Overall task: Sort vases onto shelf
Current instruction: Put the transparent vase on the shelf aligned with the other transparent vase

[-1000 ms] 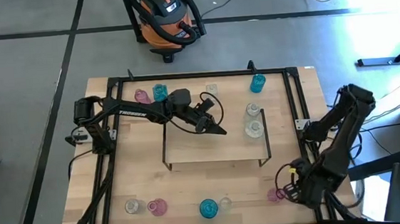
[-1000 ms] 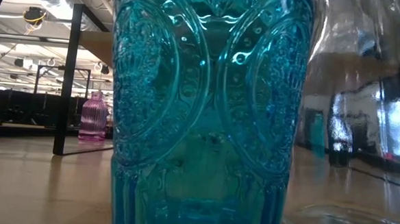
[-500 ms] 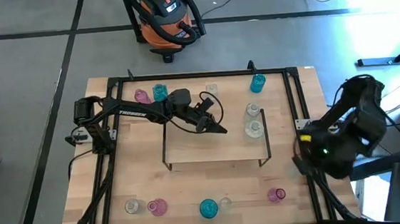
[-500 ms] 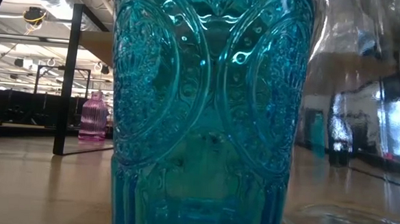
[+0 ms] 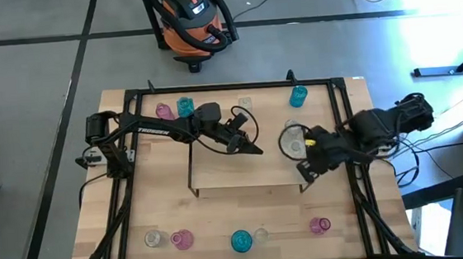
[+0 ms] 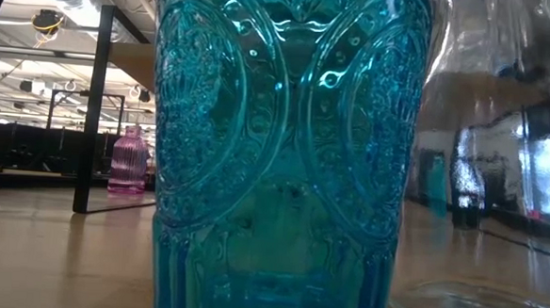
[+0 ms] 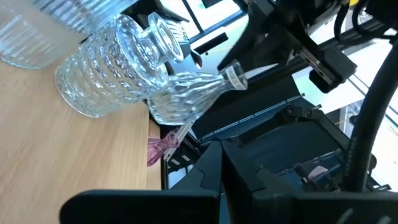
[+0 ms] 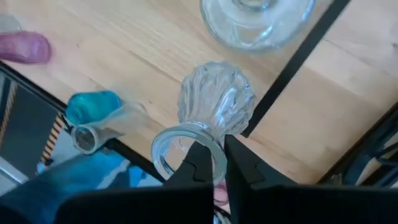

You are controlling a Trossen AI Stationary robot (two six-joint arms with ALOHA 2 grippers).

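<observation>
Shelf (image 5: pixel 243 174) is bearing two clear vases at its right end; right gripper (image 8: pixel 214 163) is pinching the rim of one of them. Left gripper (image 5: pixel 258 150) is hovering over the shelf's back edge, finger state not discernible. High view is showing three teal, three pink vases off the shelf; low view a teal, a pink and a clear vase.

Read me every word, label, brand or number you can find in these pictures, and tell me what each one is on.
White lettering on the left arm: too small to read.
Label on the orange vacuum: too small to read.
Teal vase: moulded pattern only, no text.
Clear vase pinched in the right hand: no text.
Shelf: no text.
</observation>
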